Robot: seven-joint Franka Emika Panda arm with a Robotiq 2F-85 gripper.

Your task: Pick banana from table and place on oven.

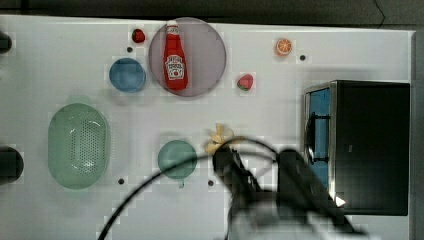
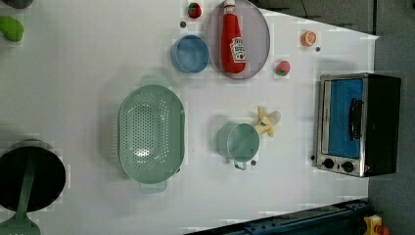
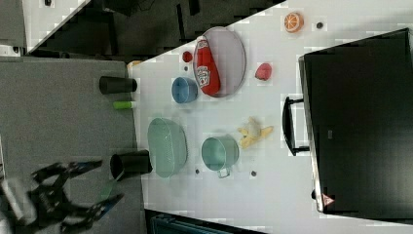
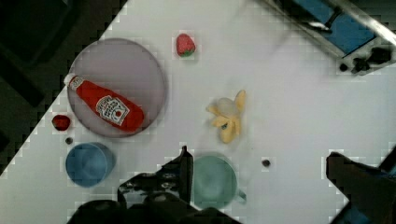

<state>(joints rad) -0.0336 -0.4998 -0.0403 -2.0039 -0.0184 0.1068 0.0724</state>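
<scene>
The half-peeled pale-yellow banana (image 1: 218, 138) lies on the white table (image 1: 60, 210), between the green mug (image 1: 177, 159) and the oven (image 1: 367, 147). It also appears in the left view as the banana (image 2: 267, 121), in the right view as the banana (image 3: 253, 131), and in the wrist view as the banana (image 4: 227, 116). The oven has a black top (image 3: 360, 122) and a bluish glass door (image 2: 345, 117). My gripper (image 4: 261, 175) hangs high above the table near the banana, open, with nothing between its dark fingers (image 4: 180, 170). The right view also shows the gripper (image 3: 104, 183) spread open.
A ketchup bottle (image 1: 175, 59) lies on a grey plate (image 1: 210, 45). A blue bowl (image 1: 127, 75), a green colander (image 1: 78, 145), two strawberries (image 1: 245, 82) and an orange slice (image 1: 283, 46) sit on the table. A black cable (image 1: 150, 185) trails from the arm.
</scene>
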